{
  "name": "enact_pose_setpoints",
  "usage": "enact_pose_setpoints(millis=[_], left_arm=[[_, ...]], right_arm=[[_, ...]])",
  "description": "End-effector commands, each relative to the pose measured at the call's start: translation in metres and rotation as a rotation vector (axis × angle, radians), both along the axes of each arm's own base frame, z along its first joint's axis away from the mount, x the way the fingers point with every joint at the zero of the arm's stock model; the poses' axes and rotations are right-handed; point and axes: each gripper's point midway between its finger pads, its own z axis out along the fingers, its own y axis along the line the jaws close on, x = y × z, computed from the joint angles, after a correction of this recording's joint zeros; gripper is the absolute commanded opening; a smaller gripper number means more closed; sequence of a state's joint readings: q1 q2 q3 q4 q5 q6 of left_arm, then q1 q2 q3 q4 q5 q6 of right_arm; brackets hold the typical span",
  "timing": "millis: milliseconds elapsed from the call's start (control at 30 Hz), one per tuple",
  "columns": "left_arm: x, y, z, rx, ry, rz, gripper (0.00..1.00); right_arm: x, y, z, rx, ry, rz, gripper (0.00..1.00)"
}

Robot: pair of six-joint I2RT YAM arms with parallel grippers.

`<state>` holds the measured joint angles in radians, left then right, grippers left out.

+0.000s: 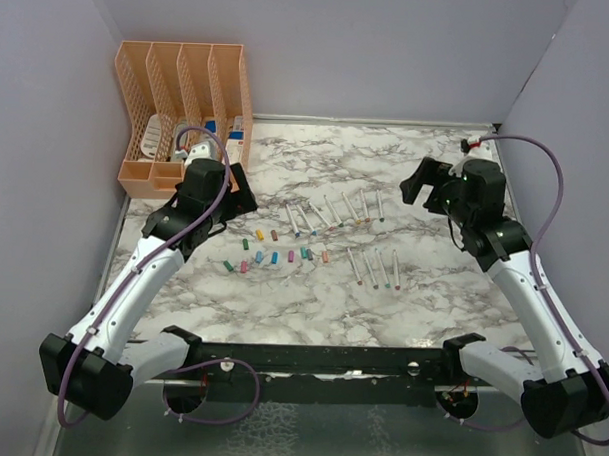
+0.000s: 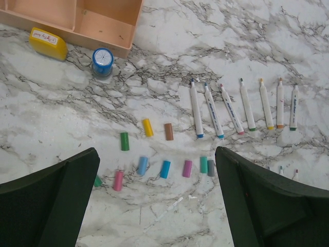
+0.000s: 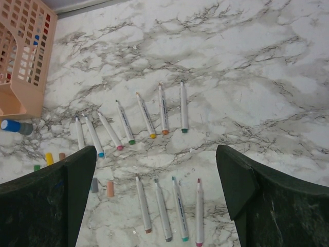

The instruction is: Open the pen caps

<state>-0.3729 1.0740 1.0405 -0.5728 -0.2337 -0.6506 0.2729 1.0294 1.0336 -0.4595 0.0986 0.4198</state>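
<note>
- Left claw (image 2: 156, 157): jaws spread wide, nothing held. It hangs above the marble table (image 2: 288, 46).
- Below the gap between its fingers (image 2: 56, 206): a line of loose pen caps (image 2: 165, 169) lying on the marble. They are green, pink, light blue, blue, purple, teal and grey. The teal and grey caps touch. The green one is partly hidden by the left finger.
- Just ahead of that line: three further caps, set apart from each other. They are a green cap (image 2: 124, 141), a yellow cap (image 2: 147, 127) and a brown cap (image 2: 168, 131).
- Ahead and to the right of the left claw: a row of seven pens (image 2: 247, 105), side by side. Bare tips point away from the claw and coloured ends point toward it. None carries a cap.
- Further ahead and to its left: a blue-topped bottle (image 2: 103, 62) and a yellow block (image 2: 48, 43). Both sit just beside the orange file organiser (image 2: 108, 43).
- Right claw (image 3: 156, 154): jaws likewise wide apart and empty, held above the table.
- Below the gap between its fingers: a row of four pens (image 3: 162, 208), uncapped, tips pointing away from the claw.
- Beside its left finger: a grey cap (image 3: 94, 185) and a peach cap (image 3: 110, 188), close together.
- Ahead of the right claw: the row of seven pens, slightly fanned.
- Top view: the two claws are well apart, with pens and caps on the table between them.
</note>
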Motion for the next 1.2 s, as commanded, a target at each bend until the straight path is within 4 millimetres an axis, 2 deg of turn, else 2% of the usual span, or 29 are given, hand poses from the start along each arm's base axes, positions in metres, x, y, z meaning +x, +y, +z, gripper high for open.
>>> enact_pose_setpoints(millis=[0, 267, 500, 767, 833, 967, 1167], left_arm=[[0.01, 0.006, 0.01, 0.034, -0.039, 0.014, 0.99], [0.009, 0.004, 0.01, 0.026, -0.045, 0.006, 0.99], [0.001, 0.0, 0.004, -0.02, -0.031, 0.001, 0.99], [0.0, 0.001, 0.01, -0.047, -0.062, 0.017, 0.99], [0.0, 0.001, 0.01, -0.046, -0.061, 0.016, 0.99], [-0.005, 0.007, 0.013, -0.044, -0.072, 0.04, 0.99], [-0.021, 0.034, 0.03, -0.048, -0.146, 0.175, 0.99]], right_arm=[[0.012, -0.004, 0.01, -0.024, -0.035, -0.016, 0.99], [0.009, -0.005, 0.008, -0.024, -0.044, -0.016, 0.99], [-0.008, -0.007, -0.013, -0.016, 0.012, -0.016, 0.99], [-0.014, -0.009, 0.001, -0.002, -0.024, -0.019, 0.99], [-0.015, -0.017, 0.001, -0.01, -0.014, -0.07, 0.99], [-0.023, -0.049, -0.004, -0.015, 0.02, -0.272, 0.99], [-0.057, -0.103, 0.004, 0.069, -0.039, -0.638, 0.99]])
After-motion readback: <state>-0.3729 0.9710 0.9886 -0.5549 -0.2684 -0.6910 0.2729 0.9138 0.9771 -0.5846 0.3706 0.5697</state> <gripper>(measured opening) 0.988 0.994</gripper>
